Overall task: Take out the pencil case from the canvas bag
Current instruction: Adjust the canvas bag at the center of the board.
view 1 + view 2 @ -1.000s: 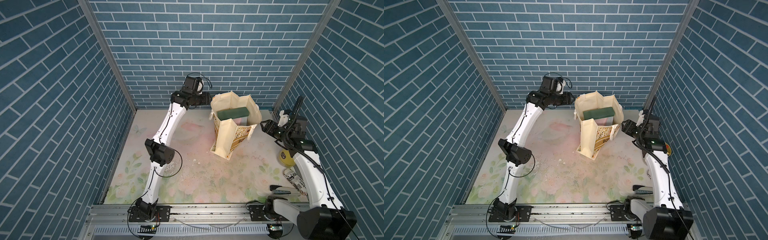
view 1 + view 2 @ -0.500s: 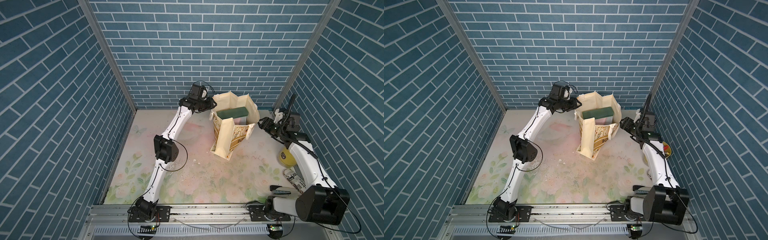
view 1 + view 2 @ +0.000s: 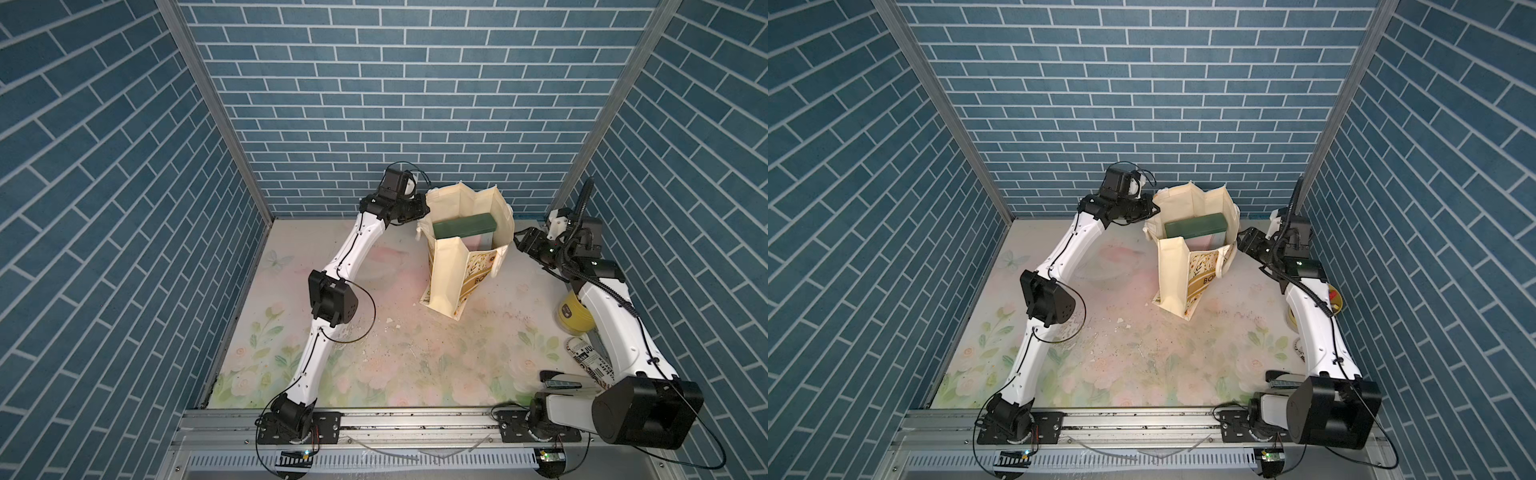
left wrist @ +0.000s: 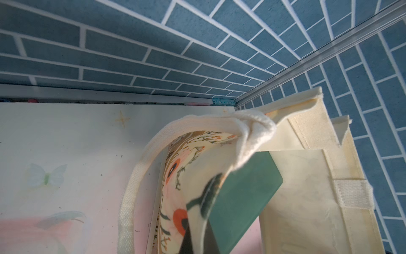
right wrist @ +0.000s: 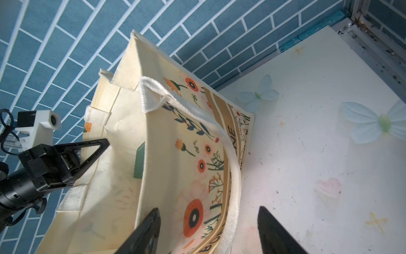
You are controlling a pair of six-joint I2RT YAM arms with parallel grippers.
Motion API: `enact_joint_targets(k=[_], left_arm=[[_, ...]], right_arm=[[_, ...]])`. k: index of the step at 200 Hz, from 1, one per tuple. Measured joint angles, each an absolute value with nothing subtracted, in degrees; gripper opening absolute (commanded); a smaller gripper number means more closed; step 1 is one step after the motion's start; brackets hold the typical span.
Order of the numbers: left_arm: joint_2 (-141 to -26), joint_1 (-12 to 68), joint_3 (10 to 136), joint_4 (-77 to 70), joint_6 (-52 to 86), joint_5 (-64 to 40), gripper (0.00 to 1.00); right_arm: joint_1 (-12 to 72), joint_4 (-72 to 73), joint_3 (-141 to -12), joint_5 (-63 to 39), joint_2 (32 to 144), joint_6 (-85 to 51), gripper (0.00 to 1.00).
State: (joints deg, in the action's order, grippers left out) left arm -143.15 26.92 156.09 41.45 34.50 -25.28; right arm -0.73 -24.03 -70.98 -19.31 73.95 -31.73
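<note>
Pencil case (image 3: 463,227) lies nine-to-three in canvas bag (image 3: 446,274), between left gripper (image 5: 102,146), seemingly clamping its rim, and right gripper (image 5: 208,209), jaws apart.

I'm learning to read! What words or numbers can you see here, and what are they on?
"BO", start of a word, cut off: printed panel of the canvas bag.
"NE", end of a word: same printed panel.
Black-and-white printed item near the right arm: lettering too small to read.
</note>
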Motion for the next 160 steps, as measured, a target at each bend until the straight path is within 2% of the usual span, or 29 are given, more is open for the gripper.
enact_joint_targets(k=[91, 160], left_arm=[[-141.21, 27.57, 155.89, 42.65, 30.17, -24.93, 0.00], [-136.42, 26.65, 155.70, 49.19, 23.51, -26.41, 0.00]], right_arm=[[-0.14, -25.28, -73.17, -19.38, 73.91, -31.73, 0.71], [6.46, -25.28, -76.03, -19.18, 79.83, -31.70, 0.68]])
